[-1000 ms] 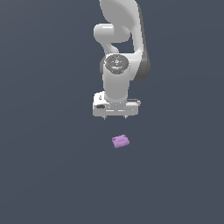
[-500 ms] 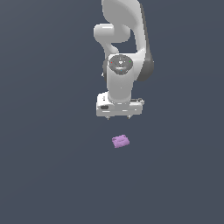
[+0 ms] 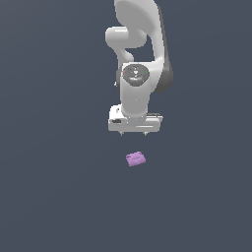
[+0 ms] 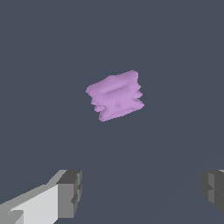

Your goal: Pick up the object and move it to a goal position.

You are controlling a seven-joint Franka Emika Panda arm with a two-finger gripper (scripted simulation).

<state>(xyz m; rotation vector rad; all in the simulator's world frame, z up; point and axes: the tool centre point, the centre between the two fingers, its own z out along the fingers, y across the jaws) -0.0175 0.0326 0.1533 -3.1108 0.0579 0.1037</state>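
The object (image 3: 135, 158) is a small light-purple block with a bumpy top, lying on the dark grey floor. It also shows in the wrist view (image 4: 115, 95), ahead of the fingers and apart from them. My white gripper (image 3: 134, 134) hangs above the floor, just behind the block in the exterior view and not touching it. The jaws stand wide open and empty. In the wrist view two grey fingertips (image 4: 70, 194) show far apart at the picture's edge.
The white arm (image 3: 140, 54) rises behind the gripper in the exterior view. The flat dark grey floor (image 3: 54, 187) spreads on all sides. No goal marker shows.
The gripper has come down towards the floor and a little closer to the block. The block has not moved.
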